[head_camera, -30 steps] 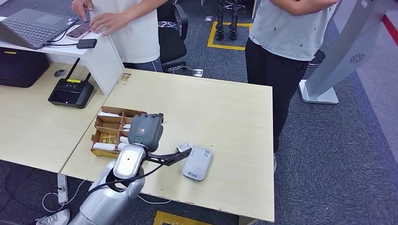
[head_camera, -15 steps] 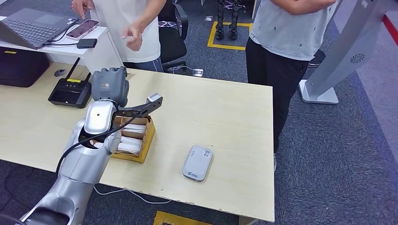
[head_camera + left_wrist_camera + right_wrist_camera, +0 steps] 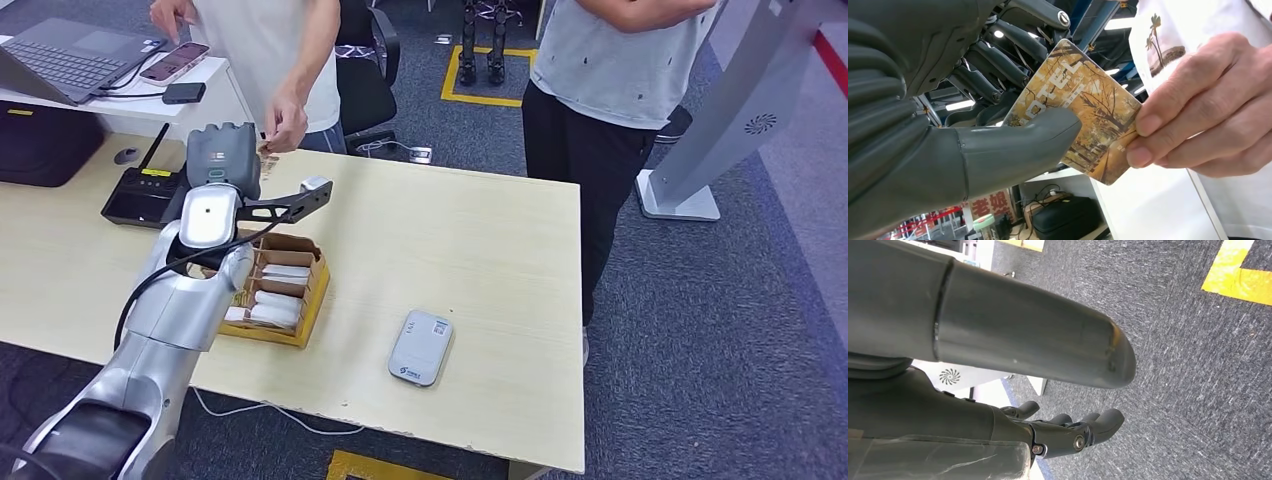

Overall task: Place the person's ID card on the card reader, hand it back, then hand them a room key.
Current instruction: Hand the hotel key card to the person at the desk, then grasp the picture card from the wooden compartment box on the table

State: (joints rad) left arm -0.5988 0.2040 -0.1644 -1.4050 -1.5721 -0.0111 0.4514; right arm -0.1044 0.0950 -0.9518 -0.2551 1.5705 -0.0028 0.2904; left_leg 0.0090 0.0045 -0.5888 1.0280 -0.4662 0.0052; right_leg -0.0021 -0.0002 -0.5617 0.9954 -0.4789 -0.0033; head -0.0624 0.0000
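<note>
Holding room key (image 3: 1075, 107) in left hand (image 3: 224, 157), thumb and fingers pinching it, raised past table's far edge | person's hand (image 3: 285, 125) gripping key's other end | card reader (image 3: 421, 347) on table (image 3: 480, 240) | right hand (image 3: 1068, 432) empty, fingers apart

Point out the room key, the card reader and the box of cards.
room key (image 3: 1088, 112): left wrist view, middle of its printed face.
card reader (image 3: 421, 347): head view, centre of its top.
box of cards (image 3: 318, 283): head view, its right wall.
</note>
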